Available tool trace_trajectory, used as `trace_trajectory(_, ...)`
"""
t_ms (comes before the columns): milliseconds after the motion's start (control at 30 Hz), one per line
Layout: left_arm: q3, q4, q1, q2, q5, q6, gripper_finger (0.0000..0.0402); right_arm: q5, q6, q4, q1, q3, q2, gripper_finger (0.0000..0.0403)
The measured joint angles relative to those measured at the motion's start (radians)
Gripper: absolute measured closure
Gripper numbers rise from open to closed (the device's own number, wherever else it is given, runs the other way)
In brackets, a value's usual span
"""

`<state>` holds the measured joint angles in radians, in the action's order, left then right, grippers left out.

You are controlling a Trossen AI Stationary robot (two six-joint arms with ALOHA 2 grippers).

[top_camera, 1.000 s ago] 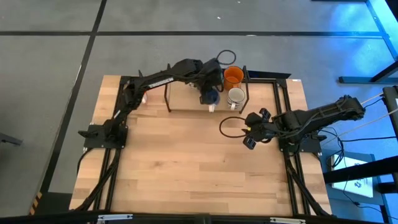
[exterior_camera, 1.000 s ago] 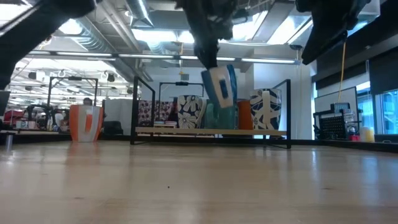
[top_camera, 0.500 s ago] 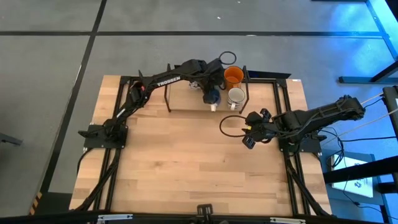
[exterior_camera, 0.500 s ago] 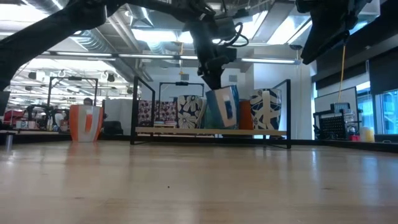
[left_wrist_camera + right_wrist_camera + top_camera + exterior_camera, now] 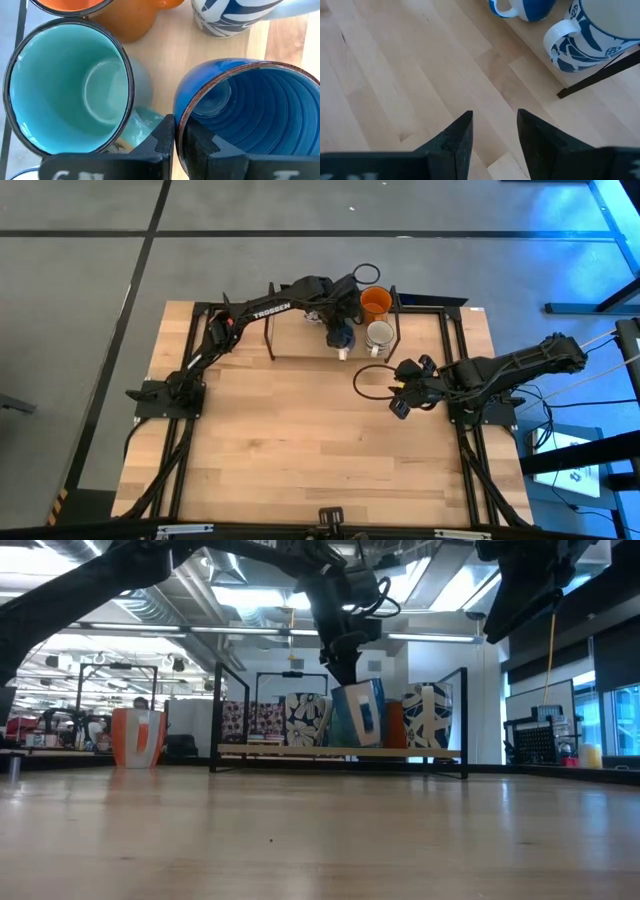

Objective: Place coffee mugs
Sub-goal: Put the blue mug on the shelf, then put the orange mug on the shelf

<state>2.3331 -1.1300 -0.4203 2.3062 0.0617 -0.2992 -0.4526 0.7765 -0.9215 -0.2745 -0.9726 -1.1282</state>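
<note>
- Fingers of the left gripper (image 5: 174, 142) are pinched on the rim of the glossy blue ribbed coffee mug (image 5: 250, 117), one finger inside the wall and one outside; the mug stands on the low wooden shelf (image 5: 340, 751) at the far edge of the counter.
- Just beside it, on the same shelf, sits the larger teal mug with a pale turquoise inside (image 5: 70, 90), close to the blue one, though I cannot tell whether the two walls touch.
- Beyond those two stand the round orange mug (image 5: 375, 302) and the white mug with dark blue leaf pattern (image 5: 379, 336), the white one nearest the right arm.
- From table height, another white-and-blue patterned mug (image 5: 303, 720) shows on the shelf, and an orange-and-white mug (image 5: 137, 736) stands well apart, off toward the counter's far left.
- Fingers of the right gripper (image 5: 492, 131) are parted with nothing between them, hovering over the bare light wooden counter (image 5: 300, 450) near the shelf's black metal frame (image 5: 398, 315).
</note>
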Motion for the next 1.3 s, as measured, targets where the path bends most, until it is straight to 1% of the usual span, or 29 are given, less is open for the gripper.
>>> trace_trajectory(100,-0.024,0.046,-0.002,0.0,0.013,0.002,0.038,0.0,0.003,0.0,0.0,0.0,0.0,0.0265)
trace_trajectory(300,-0.025,0.054,-0.003,0.0,0.017,0.001,0.0363,0.0,0.004,0.0,0.0,0.0,0.0,0.0265)
trace_trajectory(733,-0.026,0.096,-0.005,0.0,0.038,-0.026,0.0292,0.0,0.005,0.0,0.0,0.0,0.0,0.0265)
trace_trajectory(833,-0.026,0.103,-0.005,0.0,0.046,-0.028,0.0287,0.0,0.005,0.0,0.0,0.0,0.0,0.0265)
trace_trajectory(933,-0.027,0.118,-0.004,-0.005,0.079,-0.028,0.0287,0.0,0.005,0.0,0.0,0.0,0.0,0.0265)
trace_trajectory(1067,-0.028,0.115,0.006,-0.049,0.084,-0.015,0.0288,0.0,0.004,0.0,0.0,0.0,0.0,0.0265)
trace_trajectory(1200,-0.027,0.097,0.032,-0.138,0.044,0.045,0.0288,0.0,0.004,0.0,0.0,0.0,0.0,0.0265)
trace_trajectory(1300,-0.026,0.053,0.051,-0.207,0.023,0.081,0.0288,0.0,0.003,0.004,0.0,0.0,0.0,0.0265)
